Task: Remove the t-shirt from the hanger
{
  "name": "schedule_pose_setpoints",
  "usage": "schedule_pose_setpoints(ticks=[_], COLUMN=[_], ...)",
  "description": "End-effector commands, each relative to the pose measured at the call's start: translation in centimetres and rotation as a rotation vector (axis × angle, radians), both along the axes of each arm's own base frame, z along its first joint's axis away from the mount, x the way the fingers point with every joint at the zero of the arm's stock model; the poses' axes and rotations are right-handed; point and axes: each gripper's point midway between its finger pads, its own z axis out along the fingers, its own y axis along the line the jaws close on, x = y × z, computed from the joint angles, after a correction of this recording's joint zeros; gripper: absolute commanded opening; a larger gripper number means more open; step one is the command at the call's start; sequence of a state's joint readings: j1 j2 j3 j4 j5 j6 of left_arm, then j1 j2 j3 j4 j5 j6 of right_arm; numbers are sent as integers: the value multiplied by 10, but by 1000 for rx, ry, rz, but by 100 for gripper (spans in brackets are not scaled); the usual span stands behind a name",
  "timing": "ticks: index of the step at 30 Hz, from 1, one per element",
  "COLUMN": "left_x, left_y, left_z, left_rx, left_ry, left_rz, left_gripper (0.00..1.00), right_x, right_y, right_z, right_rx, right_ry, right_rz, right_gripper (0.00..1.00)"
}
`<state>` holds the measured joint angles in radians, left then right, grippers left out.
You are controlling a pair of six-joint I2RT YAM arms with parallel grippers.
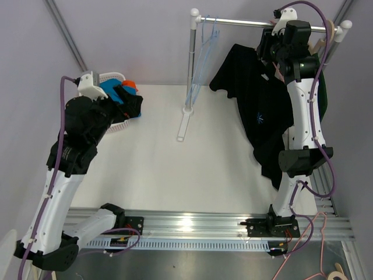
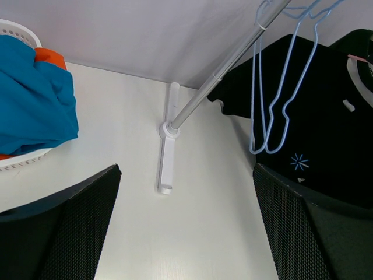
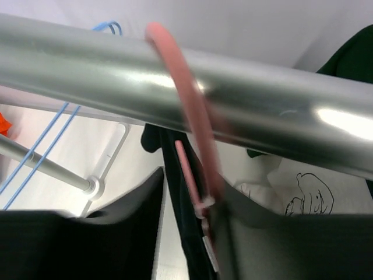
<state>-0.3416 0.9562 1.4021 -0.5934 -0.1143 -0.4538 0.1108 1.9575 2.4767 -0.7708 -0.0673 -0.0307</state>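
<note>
A black t-shirt (image 1: 262, 111) hangs on a pink hanger (image 3: 186, 87) whose hook sits over the steel rod (image 1: 245, 23) of a clothes rack. My right gripper (image 1: 272, 48) is raised to the rod. In the right wrist view it (image 3: 192, 185) is closing, with the hanger's neck and the shirt's collar (image 3: 175, 175) between its fingers, the neck close to the right finger (image 3: 262, 233). My left gripper (image 1: 131, 104) is open and empty above the table on the left. In the left wrist view (image 2: 186, 169) the shirt (image 2: 326, 146) lies far ahead.
Two blue hangers (image 1: 207, 52) hang bare at the rod's left end. The rack's upright and foot (image 1: 183, 125) stand mid-table. A white basket (image 1: 115, 127) with blue cloth (image 2: 35, 99) and orange cloth sits beside my left gripper. Another hanger (image 1: 338, 271) lies off the table, bottom right.
</note>
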Motion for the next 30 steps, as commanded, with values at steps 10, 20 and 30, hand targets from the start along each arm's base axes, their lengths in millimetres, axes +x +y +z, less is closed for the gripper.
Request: schedule_pose_setpoints(ticks=[10,20,30], left_x=[-5,-33,-93], left_y=[-1,-57,-146], left_z=[2,28,28], left_rx=[45,193,327], left_ry=[-36,-214,-431], left_rz=[-18,-252,-545], left_gripper=[100,100,99], right_x=[-12,-71,-126], right_y=[1,24,-18], right_z=[38,136,108], right_rx=[17,119,257], right_ry=[-95,-326,-204], right_rz=[20,125,-202], right_gripper=[0,0,0])
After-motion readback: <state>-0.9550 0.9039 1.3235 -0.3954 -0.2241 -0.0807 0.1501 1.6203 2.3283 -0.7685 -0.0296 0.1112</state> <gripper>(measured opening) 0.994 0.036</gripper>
